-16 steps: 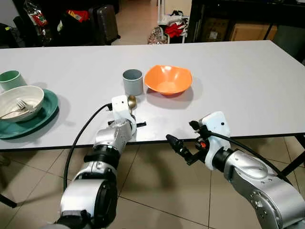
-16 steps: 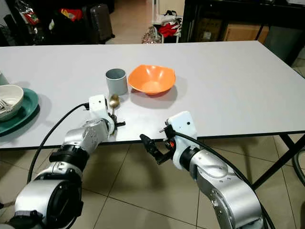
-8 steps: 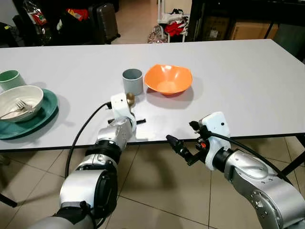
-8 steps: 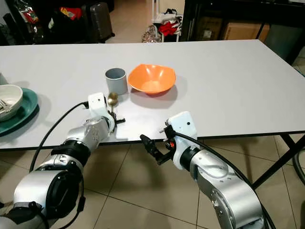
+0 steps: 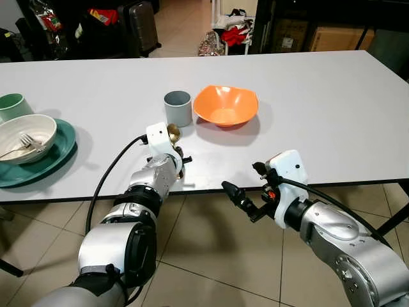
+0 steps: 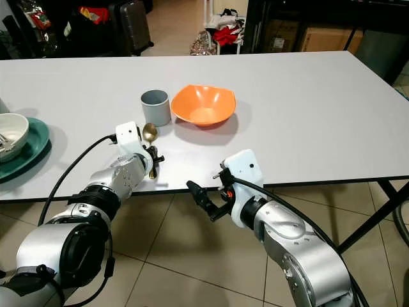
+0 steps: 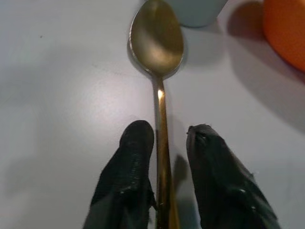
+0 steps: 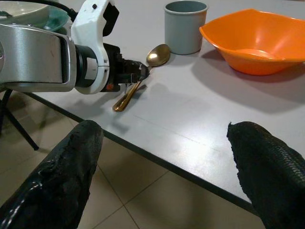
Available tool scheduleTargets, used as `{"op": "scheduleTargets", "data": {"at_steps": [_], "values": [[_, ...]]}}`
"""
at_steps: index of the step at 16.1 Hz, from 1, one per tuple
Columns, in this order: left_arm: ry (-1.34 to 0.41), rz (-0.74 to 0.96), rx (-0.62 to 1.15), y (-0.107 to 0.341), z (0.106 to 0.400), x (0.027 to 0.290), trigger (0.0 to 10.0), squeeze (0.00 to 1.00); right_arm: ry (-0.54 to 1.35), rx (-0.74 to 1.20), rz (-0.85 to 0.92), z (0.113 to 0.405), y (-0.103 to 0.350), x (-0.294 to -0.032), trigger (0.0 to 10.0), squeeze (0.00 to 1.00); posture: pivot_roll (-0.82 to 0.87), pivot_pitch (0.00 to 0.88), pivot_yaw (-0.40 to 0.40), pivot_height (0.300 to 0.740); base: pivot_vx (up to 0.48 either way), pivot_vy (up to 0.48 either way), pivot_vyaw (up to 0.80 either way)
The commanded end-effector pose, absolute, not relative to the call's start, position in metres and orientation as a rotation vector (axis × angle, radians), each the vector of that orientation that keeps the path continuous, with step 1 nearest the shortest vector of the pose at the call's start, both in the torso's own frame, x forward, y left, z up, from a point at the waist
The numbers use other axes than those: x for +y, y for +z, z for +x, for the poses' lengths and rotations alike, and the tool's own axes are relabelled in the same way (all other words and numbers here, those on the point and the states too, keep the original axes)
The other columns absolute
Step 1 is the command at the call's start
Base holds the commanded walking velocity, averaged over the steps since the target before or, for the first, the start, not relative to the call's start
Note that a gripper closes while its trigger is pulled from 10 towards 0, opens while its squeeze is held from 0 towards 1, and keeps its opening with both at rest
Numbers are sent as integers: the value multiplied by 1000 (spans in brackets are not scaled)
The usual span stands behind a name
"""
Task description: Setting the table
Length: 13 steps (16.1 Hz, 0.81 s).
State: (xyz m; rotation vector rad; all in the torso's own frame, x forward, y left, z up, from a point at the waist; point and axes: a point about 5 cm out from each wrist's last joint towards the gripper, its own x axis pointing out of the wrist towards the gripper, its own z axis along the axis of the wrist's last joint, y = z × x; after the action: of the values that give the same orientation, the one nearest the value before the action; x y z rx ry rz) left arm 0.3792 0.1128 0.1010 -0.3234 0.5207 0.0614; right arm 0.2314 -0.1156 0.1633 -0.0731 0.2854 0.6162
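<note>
You see the gold spoon handle end cut off at the frame edge between the left gripper fingers, grey cup cropped to its base, orange bowl cropped at the corner, green plate and white bowl cut by the edge.

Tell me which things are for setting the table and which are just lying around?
For the table: gold spoon between the left gripper's open fingers, grey cup, orange bowl, white bowl with fork, green plate, green mug.

Lying around: suitcase, red clothes.
</note>
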Motion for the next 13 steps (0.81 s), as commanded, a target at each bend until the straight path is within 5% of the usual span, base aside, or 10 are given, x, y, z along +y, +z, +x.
{"op": "scheduleTargets", "data": {"at_steps": [1,2,7,13], "values": [[48,-334,484,110,384,113,10000,545,631,264,-74,230,167,-114,10000,0,-122,11,66,740,0,0,0],[26,-326,451,114,385,112,10000,0,631,261,-73,230,168,-114,10000,0,-121,9,67,740,0,0,0],[-144,-164,-51,169,365,145,10000,0,573,187,-68,236,172,-116,10000,0,-96,0,90,740,0,0,0],[-135,162,-107,166,292,175,10000,0,291,114,-124,250,164,-134,10000,0,-81,0,67,740,0,0,0]]}}
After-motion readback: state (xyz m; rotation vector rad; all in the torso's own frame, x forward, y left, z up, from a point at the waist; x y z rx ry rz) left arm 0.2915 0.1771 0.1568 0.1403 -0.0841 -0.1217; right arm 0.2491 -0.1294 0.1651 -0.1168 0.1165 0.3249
